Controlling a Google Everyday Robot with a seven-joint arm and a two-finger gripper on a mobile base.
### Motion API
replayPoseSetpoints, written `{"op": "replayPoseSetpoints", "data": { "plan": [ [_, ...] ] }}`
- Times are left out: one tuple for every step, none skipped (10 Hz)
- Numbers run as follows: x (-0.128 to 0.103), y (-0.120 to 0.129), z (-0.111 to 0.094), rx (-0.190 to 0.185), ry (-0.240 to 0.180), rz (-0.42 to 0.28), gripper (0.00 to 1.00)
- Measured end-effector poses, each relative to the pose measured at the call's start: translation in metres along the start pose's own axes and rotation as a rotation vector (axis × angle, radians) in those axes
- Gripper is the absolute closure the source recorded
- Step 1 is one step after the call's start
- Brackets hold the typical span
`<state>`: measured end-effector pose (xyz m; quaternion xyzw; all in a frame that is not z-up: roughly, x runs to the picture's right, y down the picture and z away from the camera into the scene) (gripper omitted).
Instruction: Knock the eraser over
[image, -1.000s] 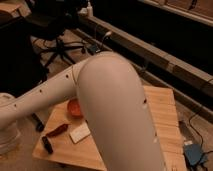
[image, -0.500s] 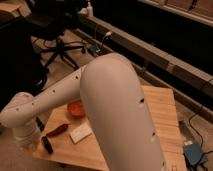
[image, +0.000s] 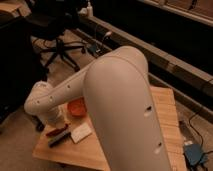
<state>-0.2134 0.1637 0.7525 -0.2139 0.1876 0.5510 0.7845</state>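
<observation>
Here the end effector (image: 56, 121) hangs near the eraser (image: 59, 140) by the table (image: 165, 115) edge.

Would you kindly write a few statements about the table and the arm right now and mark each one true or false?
1. The eraser lies flat near the table's left front corner. True.
2. The orange bowl sits on the floor. False: it is on the table, beside the arm.
3. The gripper is at the table's left side, just above the red chili-shaped object. True.
4. The flat white block lies left of the eraser. False: it lies to its right.
5. An office chair stands behind the table. True.
</observation>
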Motion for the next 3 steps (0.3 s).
{"op": "replayPoseSetpoints", "data": {
  "plan": [
    [-0.014,-0.030,-0.006,0.051,-0.042,0.069,0.98],
    [-0.019,-0.040,-0.010,0.069,-0.059,0.099,0.91],
    [-0.021,-0.044,-0.011,0.078,-0.066,0.111,0.82]
  ]
}}
